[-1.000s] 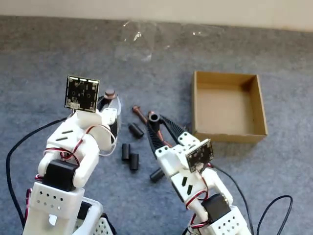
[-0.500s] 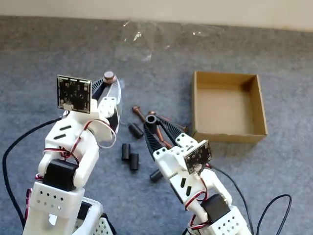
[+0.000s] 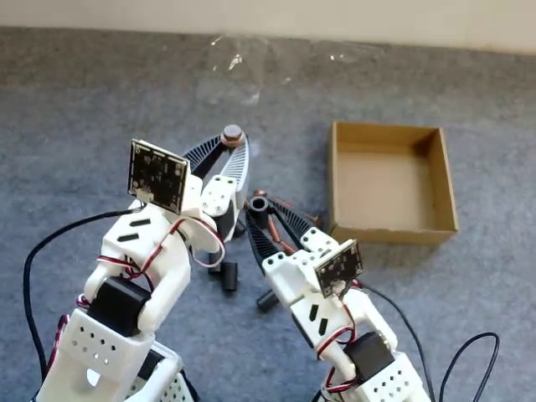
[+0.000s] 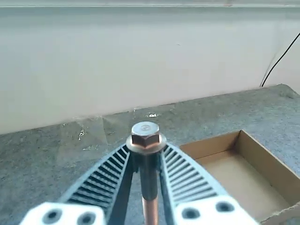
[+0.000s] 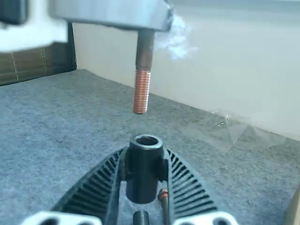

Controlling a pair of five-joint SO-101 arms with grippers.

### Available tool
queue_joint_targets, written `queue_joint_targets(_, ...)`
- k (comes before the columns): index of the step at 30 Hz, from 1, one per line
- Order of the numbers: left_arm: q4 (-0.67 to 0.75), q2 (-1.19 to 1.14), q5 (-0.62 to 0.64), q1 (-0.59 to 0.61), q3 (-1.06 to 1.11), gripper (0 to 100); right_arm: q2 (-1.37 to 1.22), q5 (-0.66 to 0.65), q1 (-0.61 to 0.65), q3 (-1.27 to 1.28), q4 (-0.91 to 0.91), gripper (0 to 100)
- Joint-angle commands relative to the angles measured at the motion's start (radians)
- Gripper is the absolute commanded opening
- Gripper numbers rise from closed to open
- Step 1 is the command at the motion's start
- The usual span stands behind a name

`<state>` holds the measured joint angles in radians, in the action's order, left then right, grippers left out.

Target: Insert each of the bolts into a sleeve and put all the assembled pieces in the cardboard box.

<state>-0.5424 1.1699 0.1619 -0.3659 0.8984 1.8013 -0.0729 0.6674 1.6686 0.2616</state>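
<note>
We see the left jaws clenched on a bolt point(image 4: 146, 137), its head up at their tips and its shank pointing down. The right jaws grip a black sleeve point(image 5: 145, 165) upright, open end up. Since half a second ago the left arm point(image 3: 155, 251) has swung across toward the right arm point(image 3: 310, 285). That has carried the bolt from well off to the side to a spot near the sleeve, while the right arm has kept its place. From the right wrist, the threaded end hangs above the sleeve's mouth, apart from it. Loose sleeves point(image 3: 228, 275) lie on the table point(image 3: 92, 126) between the arms, and loose bolts point(image 3: 279, 202) lie just beside the right jaws. The cardboard box point(image 3: 392, 228) stands near the right arm, unmoved.
</note>
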Motion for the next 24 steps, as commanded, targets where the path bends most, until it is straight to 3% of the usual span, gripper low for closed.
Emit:
queue_joint_targets(1, 0.026, 0.027, 0.006, -0.028, -0.082, 1, 0.016, 0.002, 0.010, 0.105, 0.004, 0.5)
queue_joint_targets(10, 0.023, 0.107, -0.087, -0.153, -0.082, 1, 0.015, 0.002, 0.010, 0.105, 0.005, 0.5)
queue_joint_targets(24, -0.051, 0.139, -0.084, -0.162, -0.013, 1, 0.015, 0.002, 0.010, 0.105, 0.005, 0.5)
